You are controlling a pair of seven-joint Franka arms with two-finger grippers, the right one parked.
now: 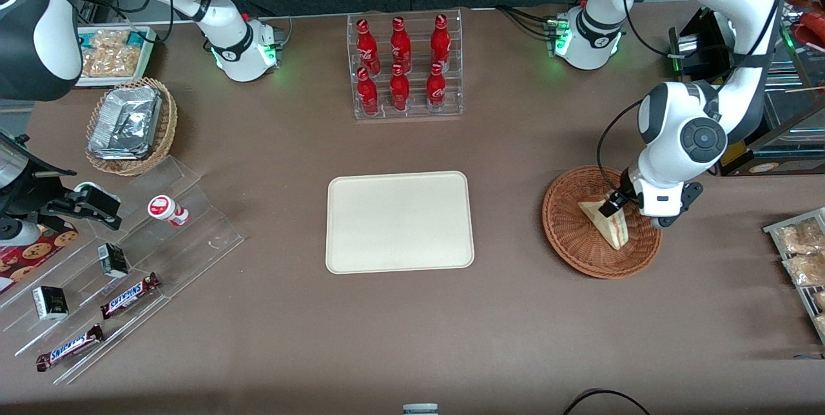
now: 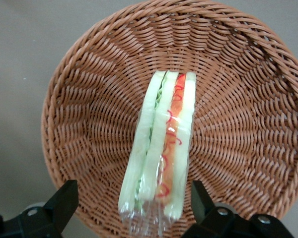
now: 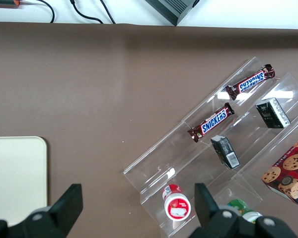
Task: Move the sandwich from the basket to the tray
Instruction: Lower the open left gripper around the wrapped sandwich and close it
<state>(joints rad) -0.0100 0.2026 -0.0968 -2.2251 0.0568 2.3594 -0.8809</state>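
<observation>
The gripper hangs over the basket, fingers spread wide astride the sandwich without touching it. Fingertip ends are in view. The tray lies well apart.

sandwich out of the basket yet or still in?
In. The sandwich stands on edge inside the basket; the open gripper straddles it, fingers apart from the wrap. The tray holds nothing.

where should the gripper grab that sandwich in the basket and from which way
Grip the sandwich across its two flat bread faces, coming straight down from above. It stands on edge in the basket, filling layers facing up, and the open gripper already straddles its end, one finger on each side.
</observation>
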